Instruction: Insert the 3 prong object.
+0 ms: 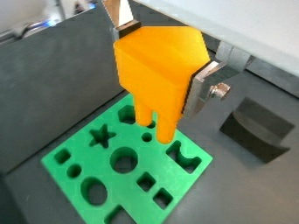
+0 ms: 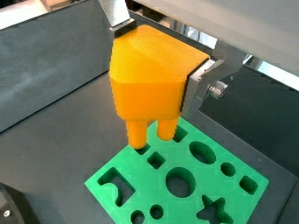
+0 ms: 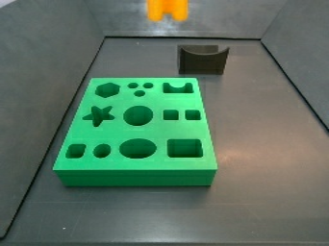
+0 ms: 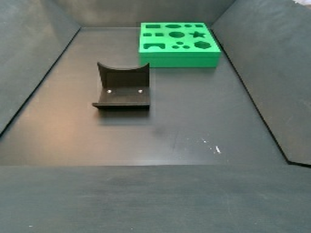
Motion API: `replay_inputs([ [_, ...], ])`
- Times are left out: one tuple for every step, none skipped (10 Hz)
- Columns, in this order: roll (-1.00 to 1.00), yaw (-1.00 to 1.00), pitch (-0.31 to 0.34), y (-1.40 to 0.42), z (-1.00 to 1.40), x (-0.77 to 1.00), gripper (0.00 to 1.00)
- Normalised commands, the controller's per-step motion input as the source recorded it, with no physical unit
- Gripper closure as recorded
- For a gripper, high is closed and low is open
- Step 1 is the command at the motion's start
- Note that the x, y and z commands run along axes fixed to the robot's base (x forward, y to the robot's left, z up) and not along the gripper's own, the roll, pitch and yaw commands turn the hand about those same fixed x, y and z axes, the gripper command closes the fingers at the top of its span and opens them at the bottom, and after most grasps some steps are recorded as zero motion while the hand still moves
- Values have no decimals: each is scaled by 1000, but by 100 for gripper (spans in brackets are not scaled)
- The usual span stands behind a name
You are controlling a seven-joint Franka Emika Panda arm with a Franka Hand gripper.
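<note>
My gripper (image 1: 162, 59) is shut on the 3 prong object (image 1: 152, 92), an orange-yellow piece with its prongs pointing down. It hangs above the green board (image 1: 122, 171), which has several shaped holes. Both wrist views show this; in a wrist view the gripper (image 2: 160, 57) holds the piece (image 2: 146, 87) over the board's (image 2: 187, 184) far edge. A silver finger (image 1: 198, 87) presses each side of the body. In a side view only the piece's lower part (image 3: 167, 10) shows at the top edge, high behind the board (image 3: 139, 130). The prongs do not touch the board.
The dark fixture (image 3: 202, 59) stands on the floor behind the board, also seen in a side view (image 4: 122, 86) and a wrist view (image 1: 257, 127). The board (image 4: 179, 44) lies in a dark walled bin with sloping sides (image 3: 52, 86).
</note>
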Motion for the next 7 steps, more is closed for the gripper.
replay_inputs([
  [91,-894,0,66,-957,6,100],
  [83,-817,0,163,-977,0,100],
  [0,-617,0,274,-1000,-114,100],
  [0,-571,0,343,-1000,-120,100],
  [0,-429,0,463,-1000,-131,100],
  [-13,-374,0,503,-1000,-137,100],
  [-86,-471,0,386,-880,-237,100],
])
